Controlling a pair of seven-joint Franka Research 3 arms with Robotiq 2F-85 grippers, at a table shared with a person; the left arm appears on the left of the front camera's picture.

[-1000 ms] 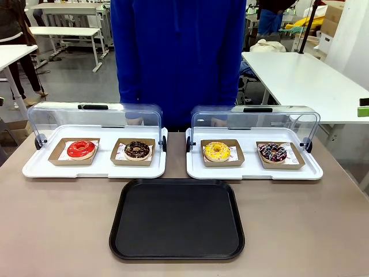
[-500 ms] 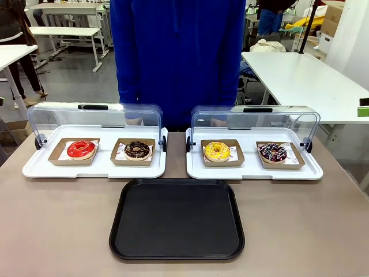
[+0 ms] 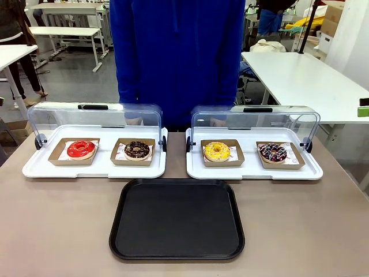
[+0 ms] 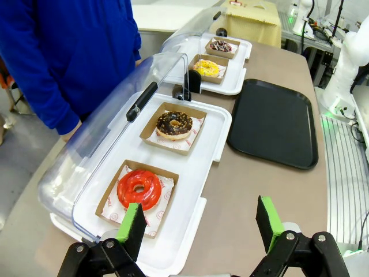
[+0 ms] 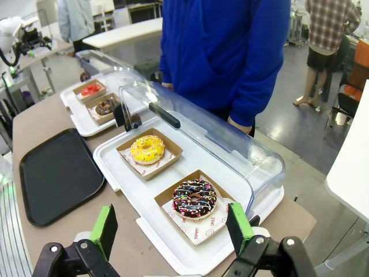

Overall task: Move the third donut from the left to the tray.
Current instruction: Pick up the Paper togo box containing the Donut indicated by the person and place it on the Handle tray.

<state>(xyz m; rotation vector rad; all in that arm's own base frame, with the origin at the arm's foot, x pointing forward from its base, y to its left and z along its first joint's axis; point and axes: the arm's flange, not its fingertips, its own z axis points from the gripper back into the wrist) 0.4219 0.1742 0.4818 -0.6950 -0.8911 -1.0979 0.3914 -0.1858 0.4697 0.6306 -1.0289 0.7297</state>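
You can see the yellow-iced ring donut [image 3: 217, 151] with small sprinkles lying in its square brown cardboard holder [image 3: 222, 164], on the left half of the right white plastic tray [image 3: 253, 173], whose clear domed lid [image 3: 253, 118] stands lifted open behind it. On the same tray, just to its right, a chocolate-iced donut with coloured sprinkles [image 3: 272, 152] lies in a holder of its own. The left white plastic tray [image 3: 92, 168], also with its clear lid [image 3: 95, 115] raised, carries a red-iced donut [image 3: 81, 149] and, to the right of it, a dark chocolate-iced donut [image 3: 137, 150], each in a brown holder. The large flat black rectangular plastic tray [image 3: 177, 219] lies on the grey-brown worktop [image 3: 57, 231] just in front of the two white trays, centred on the gap between them. A person [image 3: 179, 57] in a blue top stands at the far side, behind the lids. Your left pincer [image 4: 200, 214] is spread wide with nothing between its green pads [image 4: 131, 222], and it hangs above the outer end of the left white tray, near the red-iced donut. Your right pincer [image 5: 172, 218] is likewise spread wide and holds nothing; it hangs above the outer end of the right white tray, near the sprinkled chocolate donut, with the yellow donut one holder farther on
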